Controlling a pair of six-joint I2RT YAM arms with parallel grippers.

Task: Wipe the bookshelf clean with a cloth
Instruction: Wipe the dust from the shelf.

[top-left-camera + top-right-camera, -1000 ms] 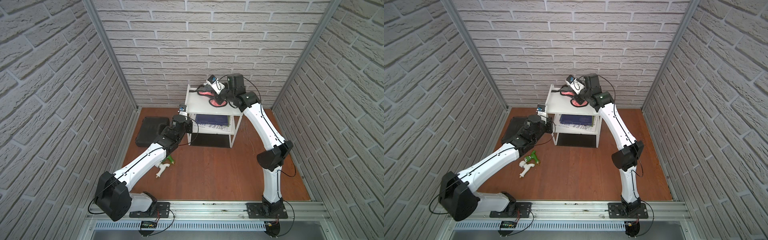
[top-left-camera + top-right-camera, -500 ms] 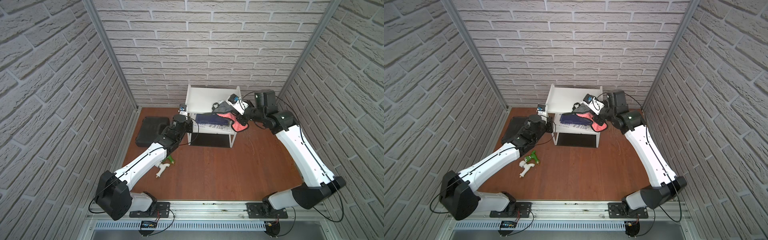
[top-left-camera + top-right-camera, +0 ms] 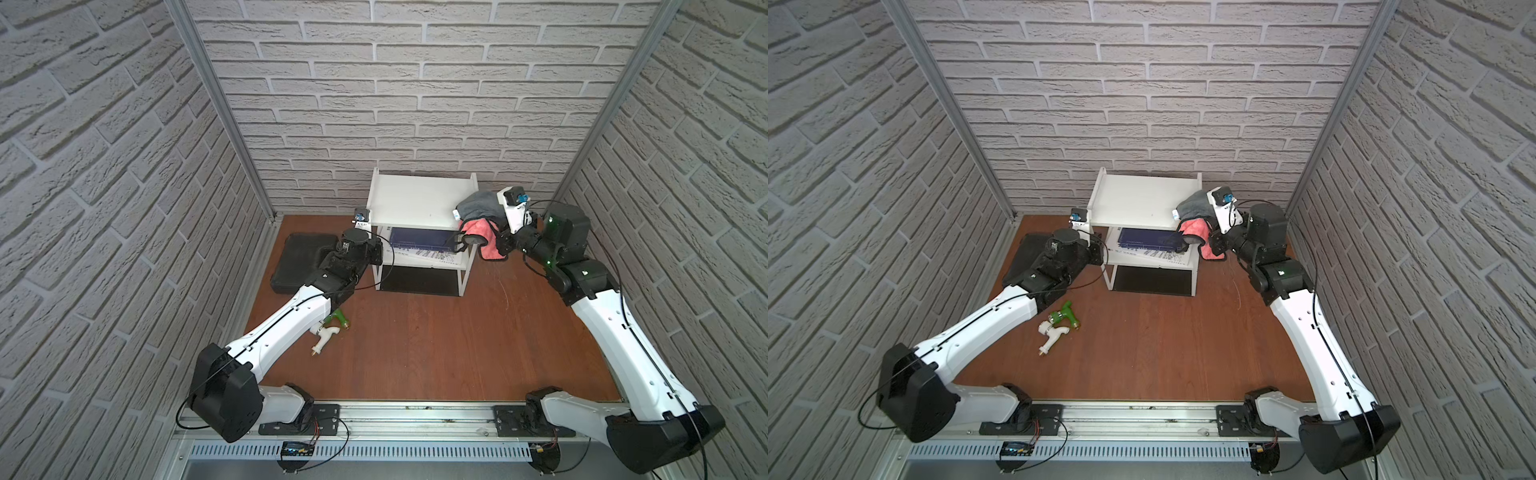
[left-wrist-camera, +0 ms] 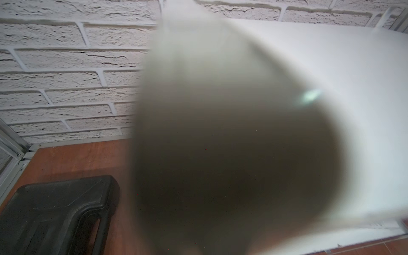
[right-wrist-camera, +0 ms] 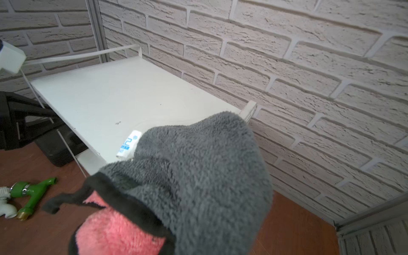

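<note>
Bottom edge, both top views: both arm bases sit on the metal rail (image 3: pixel 415 409).

Lower left of centre, on the brown wooden floor (image 3: pixel 436 340): a green-and-white plastic tap fitting (image 3: pixel 330 330) lies beside the left forearm, well apart from the shelf. Further back, left: a flat black plastic case with moulded handle (image 3: pixel 301 262), partly under the left wrist.

Left gripper (image 3: pixel 375 250): at the left front post of the small white two-board bookshelf with thin metal frame (image 3: pixel 415 203), which stands at frame centre against the rear brick wall (image 3: pixel 415 104). Fingers together. I cannot tell whether they pinch the post. In the left wrist view a blurred, mostly dark shape fills the middle and nothing there is readable.

Right gripper (image 3: pixel 503 244): at the bookshelf's right end, right of centre. Fingers clamped on the floppy dark grey microfibre cloth with a pink-red patch (image 3: pixel 478 205) and buried in it; no view shows the fingertips.
- The grey part is bunched over the gripper and overlaps the top board's right front corner.
- The pink part hangs lower, beside the right front post at middle-board level.
- A thin dark loop (image 3: pixel 456 245) dangles before the middle board.
- In the right wrist view the cloth fills the lower centre, with its white tag (image 5: pixel 129 144) at the board's near edge.

Middle board: a flat dark blue rectangular item (image 3: pixel 419 240) lies on white printed sheets (image 3: pixel 424 258). A black base panel (image 3: pixel 417 279) sits below.
</note>
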